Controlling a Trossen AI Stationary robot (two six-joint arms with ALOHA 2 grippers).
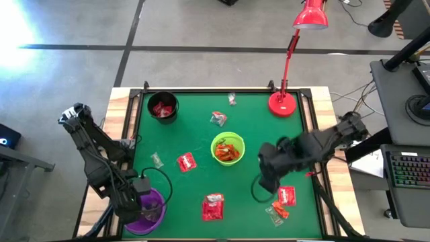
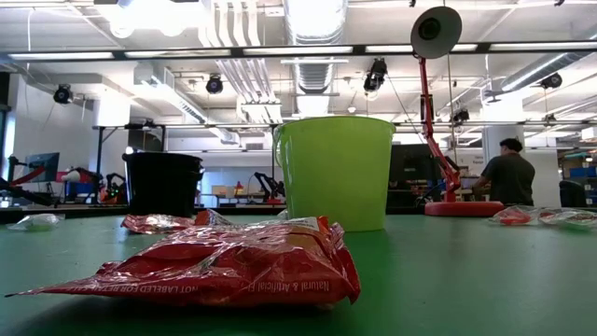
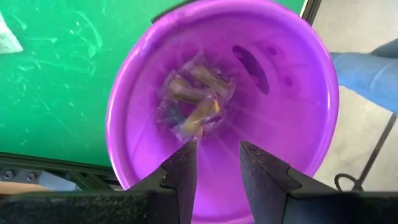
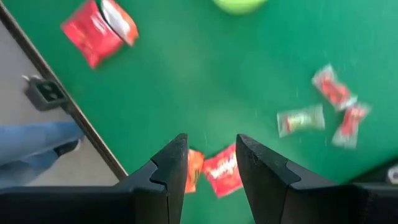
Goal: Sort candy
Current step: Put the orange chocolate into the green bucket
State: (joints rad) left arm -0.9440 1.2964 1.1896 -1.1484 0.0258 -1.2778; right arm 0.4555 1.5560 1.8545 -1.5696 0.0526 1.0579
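Nearest the front edge of the bench, the left gripper hangs over the purple bowl at the front left corner, its fingers parted with nothing between them; pale twist-wrapped candy lies blurred in the bowl beneath. A red packet sits near the middle of the front edge, and it fills the foreground of the low view. Toward the front right corner the right gripper hovers above the green surface, fingers spread and empty, with a red packet and an orange-red wrapper just beside it; the right wrist view shows those two pieces right under its fingertips. Farther in, a pale wrapper lies near the left edge and another red packet lies between it and the green bowl, which stands mid-bench holding orange-red candy. Beyond that, a small clear-wrapped piece lies just behind the green bowl and another sits near the back edge. At the back left the black bowl holds red packets, and at the back right corner stands a red lamp.
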